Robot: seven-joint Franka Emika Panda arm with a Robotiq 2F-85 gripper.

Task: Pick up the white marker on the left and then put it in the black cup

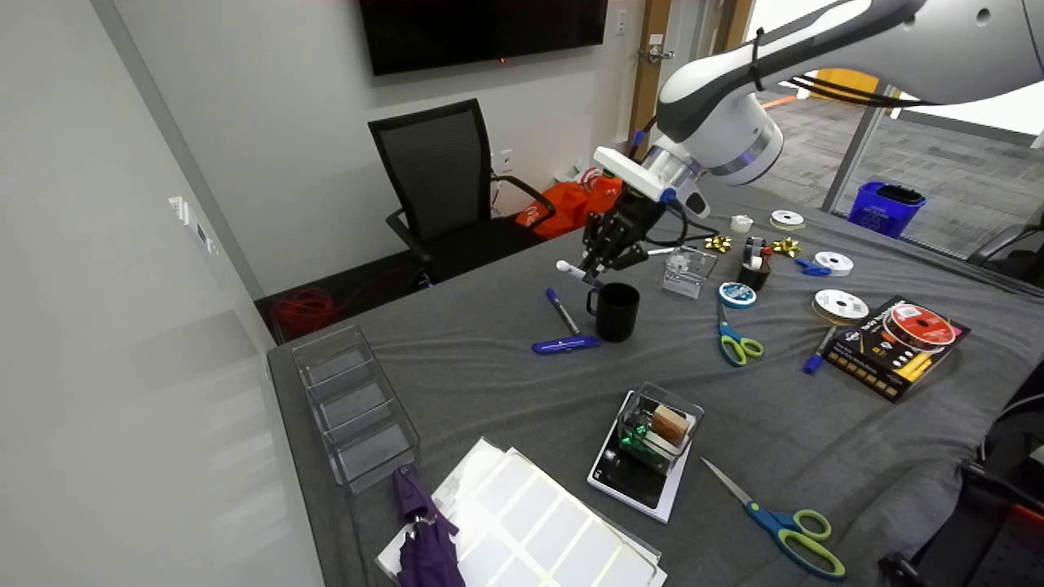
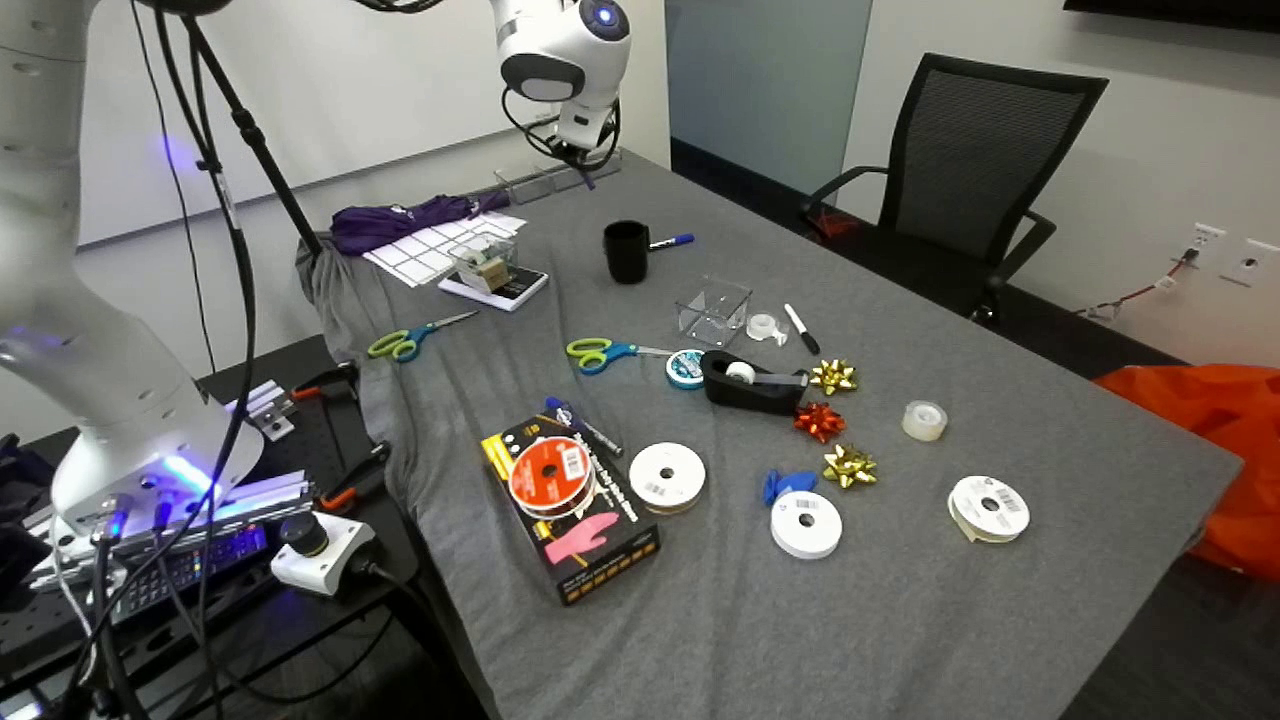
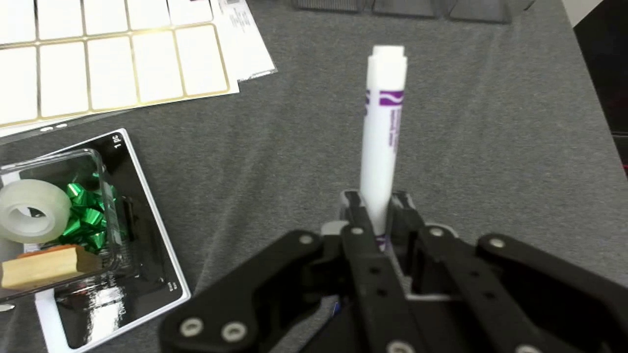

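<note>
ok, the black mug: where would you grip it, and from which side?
I'd likely pinch the black mug by its rim, opposite the handle, coming from above: it stands upright, mouth up, and the blue-capped marker lies on the handle side. The claw would have to let go of the white marker first.

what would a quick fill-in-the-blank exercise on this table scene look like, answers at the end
1. In the wrist view, the claw grips a white marker bearing ____ print.
2. The black cup stands ____ on the table, not tipped over.
3. In both exterior views, the pairs of green-handled scissors on the table number ____.
4. In the wrist view, the shiny bow inside the clear container is ____.

Missing words: purple; upright; two; green.
</note>
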